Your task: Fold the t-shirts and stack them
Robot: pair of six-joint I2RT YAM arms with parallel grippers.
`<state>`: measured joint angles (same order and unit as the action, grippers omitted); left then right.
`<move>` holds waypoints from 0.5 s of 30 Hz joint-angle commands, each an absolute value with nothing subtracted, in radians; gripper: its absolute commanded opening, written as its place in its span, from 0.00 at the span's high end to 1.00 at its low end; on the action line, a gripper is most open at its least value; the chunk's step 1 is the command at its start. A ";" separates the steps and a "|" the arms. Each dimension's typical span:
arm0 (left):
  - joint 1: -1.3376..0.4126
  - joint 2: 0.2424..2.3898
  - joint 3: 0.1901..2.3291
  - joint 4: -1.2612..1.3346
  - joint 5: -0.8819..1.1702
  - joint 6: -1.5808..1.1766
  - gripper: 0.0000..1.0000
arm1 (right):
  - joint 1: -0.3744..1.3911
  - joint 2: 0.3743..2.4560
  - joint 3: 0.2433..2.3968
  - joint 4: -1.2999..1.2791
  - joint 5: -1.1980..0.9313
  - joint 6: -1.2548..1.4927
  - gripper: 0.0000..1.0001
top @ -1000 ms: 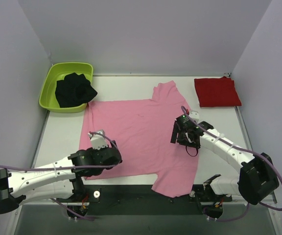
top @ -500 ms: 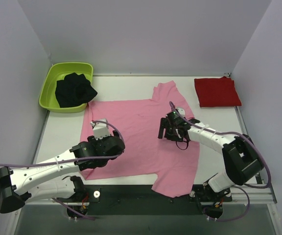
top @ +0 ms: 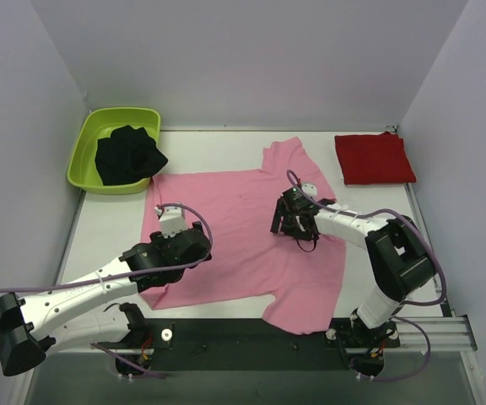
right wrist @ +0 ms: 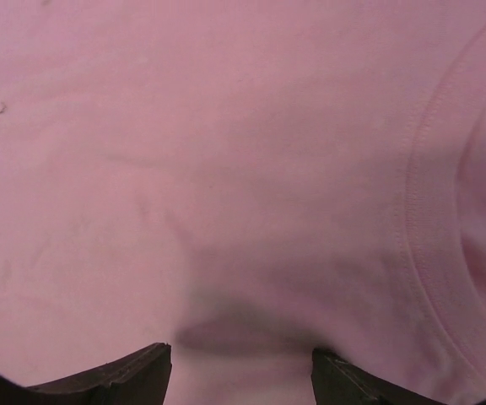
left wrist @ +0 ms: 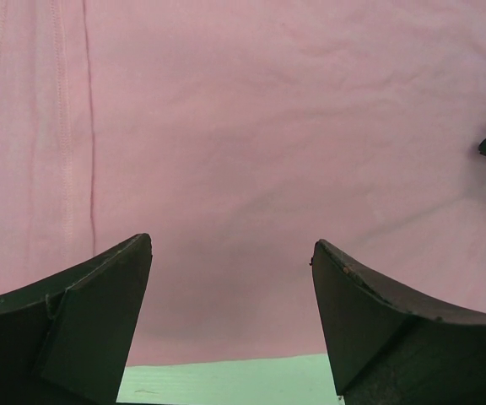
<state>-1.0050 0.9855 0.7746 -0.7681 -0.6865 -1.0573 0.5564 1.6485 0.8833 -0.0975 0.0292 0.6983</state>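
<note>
Claw cameras show only pink cloth; overhead alone shows the pink t-shirt (top: 226, 211) spread across the surface (top: 108, 226) and the red t-shirt (top: 374, 158) folded at two o'clock. My left claw (left wrist: 231, 245) gapes wide above the pink one; my right claw (right wrist: 241, 350), released, sits close over it, grasping nothing.

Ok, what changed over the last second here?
The right gripper slid left across the pink shirt toward its middle, its arm folding in. The left gripper crept slightly farther onto the shirt. Both are open; nothing was grasped or released. The pink shirt shifted slightly; the folded red shirt and the green tub with the black cloth stayed put.
</note>
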 commanded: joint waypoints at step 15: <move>-0.893 0.974 0.683 -0.586 -0.546 -0.920 0.14 | 0.451 1.385 0.871 -0.439 0.276 0.715 0.33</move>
<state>-0.9058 0.9592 0.6777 -0.6811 -0.6003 -0.9672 0.3946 1.4689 0.7986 -0.3424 0.2478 0.7341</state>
